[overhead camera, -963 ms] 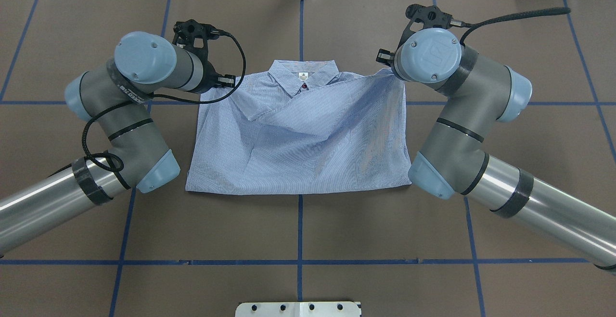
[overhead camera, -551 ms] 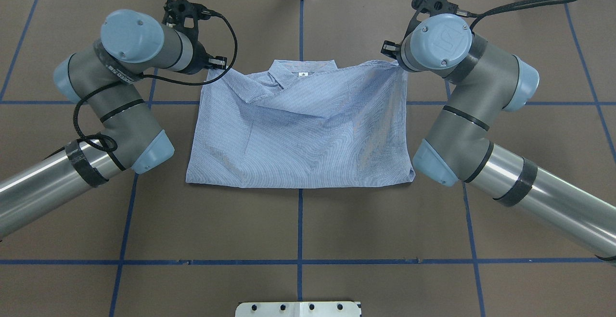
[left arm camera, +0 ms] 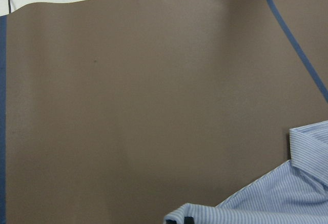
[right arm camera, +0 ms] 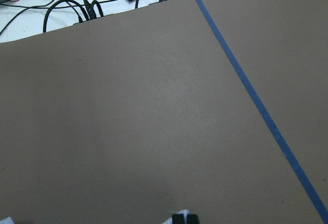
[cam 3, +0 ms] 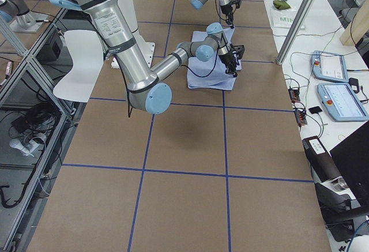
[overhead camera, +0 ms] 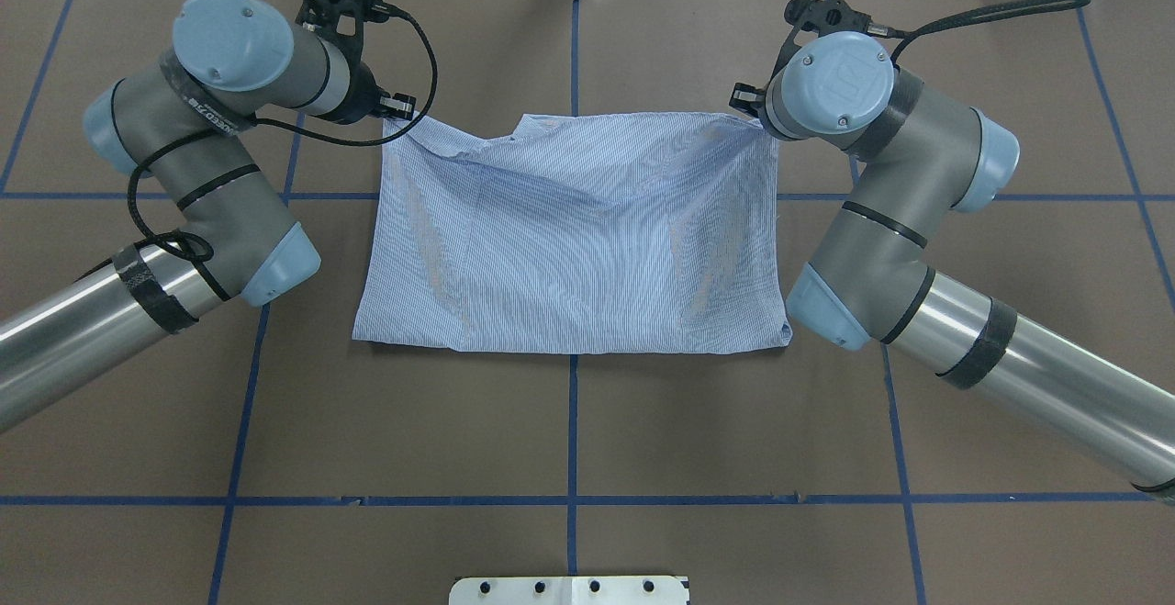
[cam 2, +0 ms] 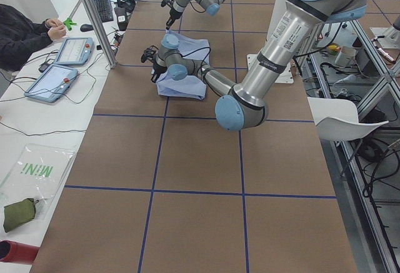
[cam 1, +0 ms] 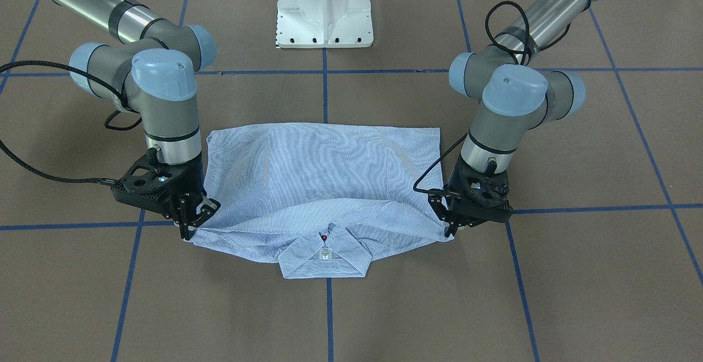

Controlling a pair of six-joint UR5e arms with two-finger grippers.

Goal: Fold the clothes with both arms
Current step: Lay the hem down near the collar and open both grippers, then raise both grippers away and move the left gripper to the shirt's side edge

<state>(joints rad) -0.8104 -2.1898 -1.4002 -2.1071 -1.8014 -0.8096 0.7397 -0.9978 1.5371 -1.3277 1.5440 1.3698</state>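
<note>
Front-facing view, striped shirt (cam 1: 324,175) folded over, left jaws and right jaws pinching its corners

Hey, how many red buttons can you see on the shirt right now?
1. One dark red button shows at the neck of the shirt, just above the collar label in the front-facing view. More may be hidden under the folded-over cloth.

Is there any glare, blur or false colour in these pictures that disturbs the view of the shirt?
Overhead exterior: reddish moiré patches on the shirt, glare on the right arm. Exterior front-facing: even light, sharp, soft shadows only. Left wrist-mounted: shirt edge slightly soft. Side views: shirt too small for detail.
</note>
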